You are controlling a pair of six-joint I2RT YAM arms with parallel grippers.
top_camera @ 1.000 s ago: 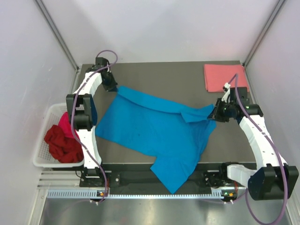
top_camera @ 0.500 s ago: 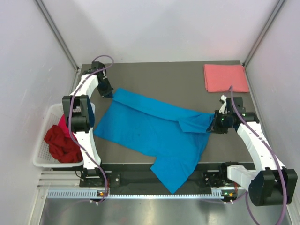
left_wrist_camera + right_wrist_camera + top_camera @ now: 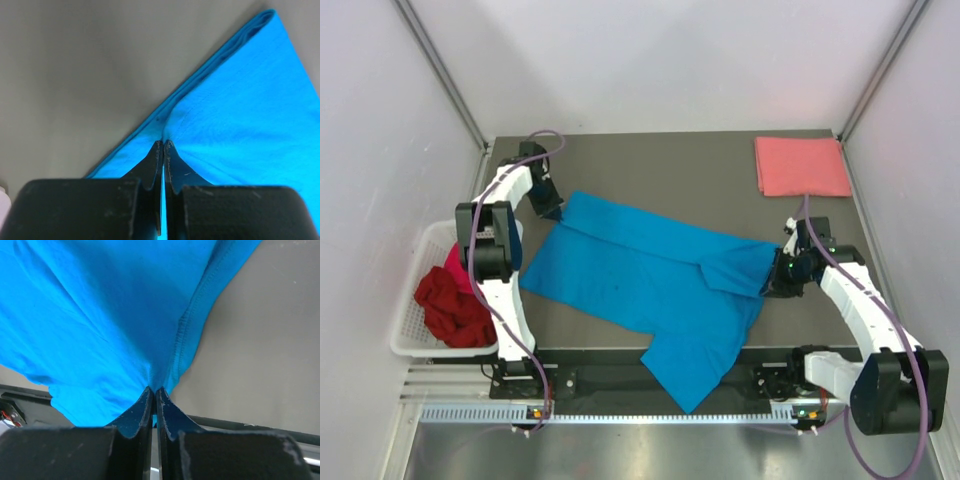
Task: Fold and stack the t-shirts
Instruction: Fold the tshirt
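I have both hands clenched on the blue t-shirt (image 3: pixel 640 285). The left gripper (image 3: pixel 163 145) pinches a doubled edge at the shirt's far-left corner, and the right gripper (image 3: pixel 153 390) pinches a stitched hem on its right side. I judge that holding two spread points like this keeps one edge taut, so the cloth can be laid flat for a fold. The shirt lies across the middle of the table (image 3: pixel 670 160), with its long axis running diagonally from the far left towards the near right. One flap reaches the near edge. I cannot tell from above which end is the collar. The pink t-shirt (image 3: pixel 802 166) sits folded in the far-right corner, presumably to start the stack. A dark red t-shirt (image 3: pixel 450 305) waits in the basket (image 3: pixel 408 345) on the left.
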